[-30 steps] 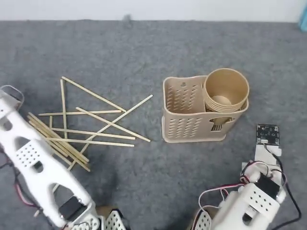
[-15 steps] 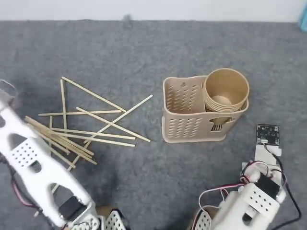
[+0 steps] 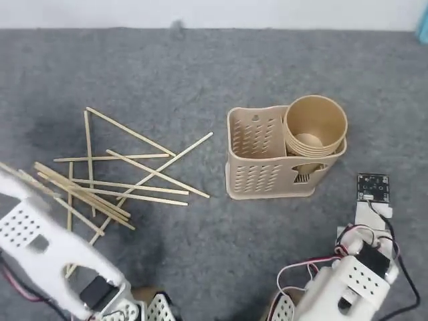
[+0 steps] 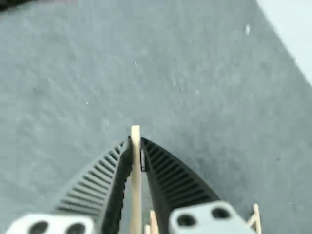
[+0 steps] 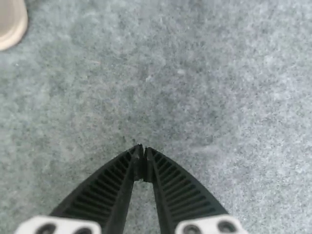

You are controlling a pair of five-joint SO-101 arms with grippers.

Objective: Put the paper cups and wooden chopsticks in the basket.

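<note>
grey carpet (image 3: 200,73) covers the whole work surface; a pale wall strip (image 3: 200,13) runs along its far edge.

1. basket (image 3: 261,175): beige, slotted walls, upright near the middle of the carpet, two compartments side by side.
2. paper cups (image 3: 315,124): tan, nested in one stack, upright in the basket compartment on the right arm's side; top rim stands above the basket wall.
3. wooden chopsticks (image 3: 134,177): loose, crossed pile lying flat on the carpet, on the left arm's side of the basket; the nearest tip ends close to the basket wall without touching it.
4. left gripper (image 4: 135,151): jaws closed tight on a held chopstick (image 4: 135,185), its tip poking out just past the fingertips; bare carpet beyond.
5. right gripper (image 5: 143,163): jaws pressed together, nothing between them, over bare carpet; a basket corner lies off to one side.
6. left arm (image 3: 40,247): white, at the near left corner, beside the pile.
7. right arm (image 3: 354,277): white, at the near right corner, just short of the basket.
8. teal object (image 3: 424,27): at the far right edge; kind cannot be told.
</note>
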